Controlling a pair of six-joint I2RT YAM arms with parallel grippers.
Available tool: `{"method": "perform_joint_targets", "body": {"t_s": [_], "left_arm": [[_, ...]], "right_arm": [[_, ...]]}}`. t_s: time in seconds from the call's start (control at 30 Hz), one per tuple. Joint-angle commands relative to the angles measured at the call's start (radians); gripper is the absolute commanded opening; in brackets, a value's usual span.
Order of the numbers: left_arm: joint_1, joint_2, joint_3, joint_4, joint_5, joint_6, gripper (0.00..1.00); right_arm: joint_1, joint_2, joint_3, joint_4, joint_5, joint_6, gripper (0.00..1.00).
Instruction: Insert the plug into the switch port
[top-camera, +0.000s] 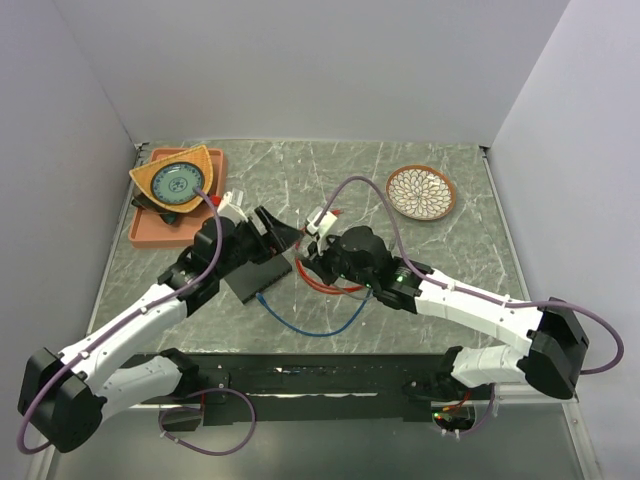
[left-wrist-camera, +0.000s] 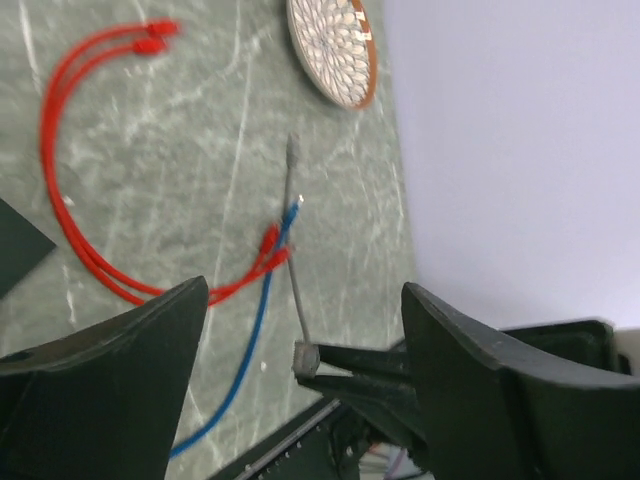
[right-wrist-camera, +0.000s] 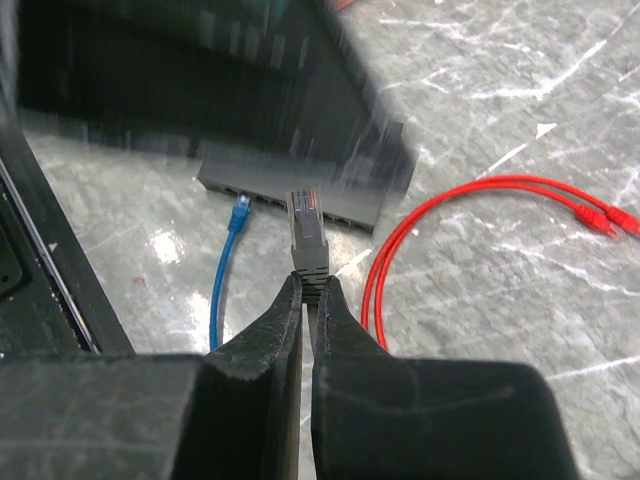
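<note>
**Plug held short of the switch port**

We see the black switch box lying flat. Just beyond it, our left gripper gapes wide and empty. Facing its socket edge, our right gripper pinches the grey plug, whose tip is well short of the switch port.

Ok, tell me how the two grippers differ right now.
The left gripper stands wide open and empty; the right gripper is shut on the grey plug. The right gripper aims at the switch; the left gripper looks over the red cable and blue cable. Both are black.
</note>
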Motion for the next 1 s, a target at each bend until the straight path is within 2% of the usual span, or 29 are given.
{"method": "perform_joint_targets", "body": {"t_s": [0.0, 0.13, 0.17, 0.3, 0.5, 0.6, 0.77, 0.97], "left_arm": [[0.007, 0.011, 0.114, -0.111, -0.126, 0.108, 0.88], [0.017, 0.037, 0.202, -0.249, -0.237, 0.194, 0.98], [0.018, 0.049, 0.229, -0.272, -0.292, 0.208, 0.99], [0.043, 0.077, 0.266, -0.349, -0.344, 0.269, 0.99], [0.148, 0.124, 0.226, -0.349, -0.24, 0.298, 0.99], [0.213, 0.153, 0.188, -0.322, -0.176, 0.304, 0.96], [0.289, 0.213, 0.117, -0.262, -0.092, 0.318, 0.96], [0.382, 0.299, 0.044, -0.193, -0.048, 0.343, 0.96]], "right_arm": [[-0.001, -0.054, -0.019, 0.019, 0.022, 0.0, 0.0], [0.0, -0.072, -0.042, -0.006, 0.022, 0.004, 0.0], [0.0, -0.075, -0.046, -0.009, 0.023, 0.006, 0.0], [0.0, -0.077, -0.057, -0.014, 0.022, 0.007, 0.0], [-0.001, -0.055, -0.051, -0.02, -0.003, 0.007, 0.0], [-0.001, -0.046, -0.054, -0.02, -0.011, 0.037, 0.0], [-0.001, -0.028, -0.042, -0.043, -0.028, 0.043, 0.0], [-0.001, -0.011, -0.036, -0.057, -0.066, 0.06, 0.0]]}}
